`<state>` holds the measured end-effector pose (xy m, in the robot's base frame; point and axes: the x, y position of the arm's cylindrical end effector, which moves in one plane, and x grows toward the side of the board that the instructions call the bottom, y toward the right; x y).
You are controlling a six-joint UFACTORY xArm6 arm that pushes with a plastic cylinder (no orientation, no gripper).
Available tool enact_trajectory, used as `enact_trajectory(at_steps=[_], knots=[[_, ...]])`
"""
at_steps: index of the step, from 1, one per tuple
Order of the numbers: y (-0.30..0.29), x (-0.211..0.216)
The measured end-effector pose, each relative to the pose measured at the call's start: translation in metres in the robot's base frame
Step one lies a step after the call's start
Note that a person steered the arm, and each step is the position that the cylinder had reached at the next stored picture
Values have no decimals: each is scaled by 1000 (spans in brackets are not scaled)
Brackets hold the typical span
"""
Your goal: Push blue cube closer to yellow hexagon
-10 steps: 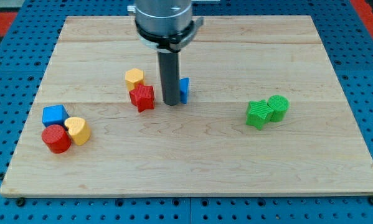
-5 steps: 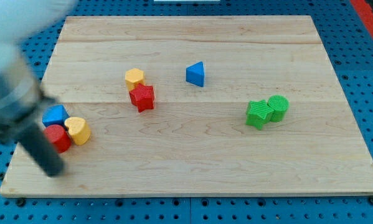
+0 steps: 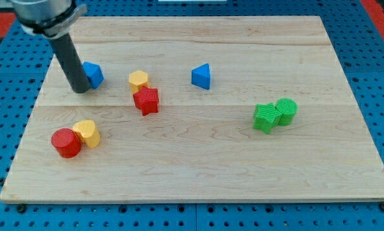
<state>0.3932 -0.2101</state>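
Note:
The blue cube [image 3: 93, 74] lies at the board's upper left. My tip [image 3: 80, 89] stands against its left side, touching it. The yellow hexagon [image 3: 138, 80] lies to the cube's right, a short gap away, with a red star [image 3: 146, 101] touching it just below.
A blue triangle [image 3: 202, 76] lies right of the hexagon. A red cylinder [image 3: 66, 142] and a yellow heart [image 3: 87, 133] sit together at the lower left. A green star [image 3: 265, 117] and a green cylinder [image 3: 286, 110] sit together at the right. The wooden board [image 3: 198, 173] carries all blocks.
My tip swept from the board's middle to the lower left, then up. The blue cube moved from beside the red cylinder up and right toward the yellow hexagon. The red cylinder and yellow heart shifted slightly.

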Motion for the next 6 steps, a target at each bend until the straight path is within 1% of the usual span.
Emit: enact_trajectory(at_steps=[1,2,3,4,5,6], knots=[[-16,-13],[56,-20],[36,-41],[-7,-57],[46,-104],[107,-81]])
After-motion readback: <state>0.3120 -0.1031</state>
